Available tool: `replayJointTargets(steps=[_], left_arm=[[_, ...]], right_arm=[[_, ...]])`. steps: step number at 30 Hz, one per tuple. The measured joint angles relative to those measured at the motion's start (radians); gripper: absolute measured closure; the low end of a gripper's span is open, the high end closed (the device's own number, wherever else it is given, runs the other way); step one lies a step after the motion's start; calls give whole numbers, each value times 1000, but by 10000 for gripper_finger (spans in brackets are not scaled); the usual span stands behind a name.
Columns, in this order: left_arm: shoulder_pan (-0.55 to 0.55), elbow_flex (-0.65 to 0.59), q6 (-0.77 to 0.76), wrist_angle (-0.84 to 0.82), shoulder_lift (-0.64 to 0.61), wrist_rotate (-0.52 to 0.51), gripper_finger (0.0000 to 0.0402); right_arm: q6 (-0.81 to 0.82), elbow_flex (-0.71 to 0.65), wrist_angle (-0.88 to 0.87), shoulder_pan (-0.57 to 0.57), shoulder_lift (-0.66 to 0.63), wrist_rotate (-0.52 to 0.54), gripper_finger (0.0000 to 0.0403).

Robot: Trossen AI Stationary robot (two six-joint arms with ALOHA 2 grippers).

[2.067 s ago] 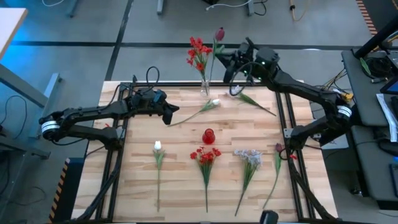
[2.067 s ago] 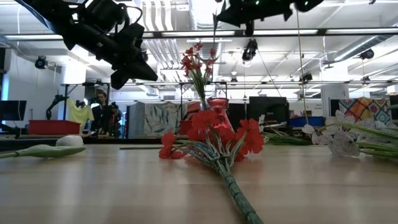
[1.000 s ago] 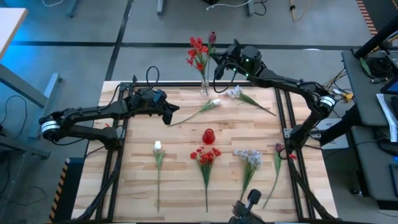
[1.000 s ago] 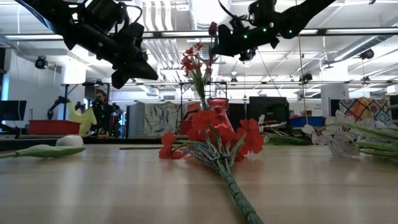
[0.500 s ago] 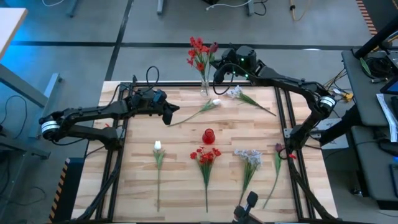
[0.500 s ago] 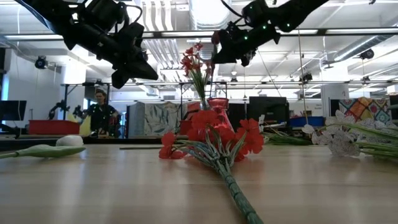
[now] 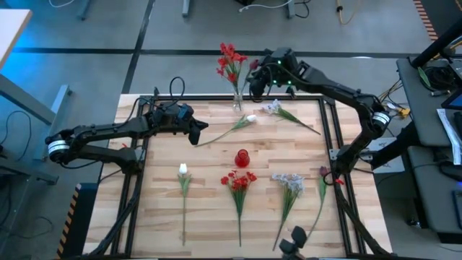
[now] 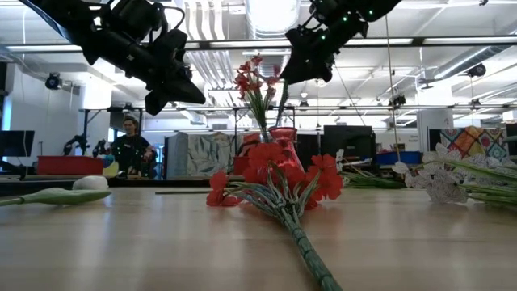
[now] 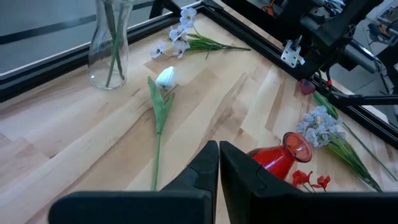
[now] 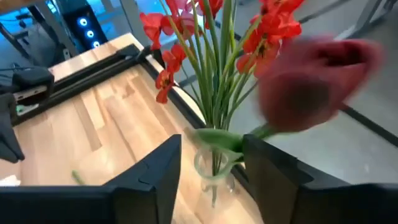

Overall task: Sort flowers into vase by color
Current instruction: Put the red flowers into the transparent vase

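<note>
A clear glass vase (image 7: 237,102) stands at the table's far edge, holding red flowers (image 7: 230,61) by their stems. A dark maroon bud (image 10: 317,81) on a green stem (image 10: 219,140) now leans among them, its stem down in the vase mouth (image 10: 214,167). My right gripper (image 10: 212,140) hovers open just above the vase (image 7: 253,79), one finger on either side of that stem. My left gripper (image 7: 198,134) hangs shut and empty over the table's left middle (image 9: 218,152). Other flowers lie flat on the table.
On the table lie a white tulip (image 7: 247,119), a pale cluster (image 7: 273,107), another white tulip (image 7: 183,170), a red cluster (image 7: 240,179), a pale blue-white cluster (image 7: 289,180) and a maroon bud (image 7: 324,172). A small red vase (image 7: 242,157) stands mid-table.
My right gripper has come down toward the clear vase and tipped its fingers downward. The maroon flower has come free of it and sunk stem-first into the vase, so its bud now sits lower, beside the red blooms.
</note>
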Motion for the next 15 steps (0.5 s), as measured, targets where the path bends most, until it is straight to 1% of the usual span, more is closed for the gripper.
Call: replayJointTargets(steps=[4,8,11,15], left_arm=[[0,0,8,0,0,0,402],[0,0,16,0,0,0,402],[0,0,18,0,0,0,402],[0,0,18,0,0,1,402]], right_arm=[[4,30,-50,2,-3,0,226],[13,72,-136,6,-13,0,232],[13,99,-242,6,-35,-1,247],[5,99,-329,9,-82,3,281]])
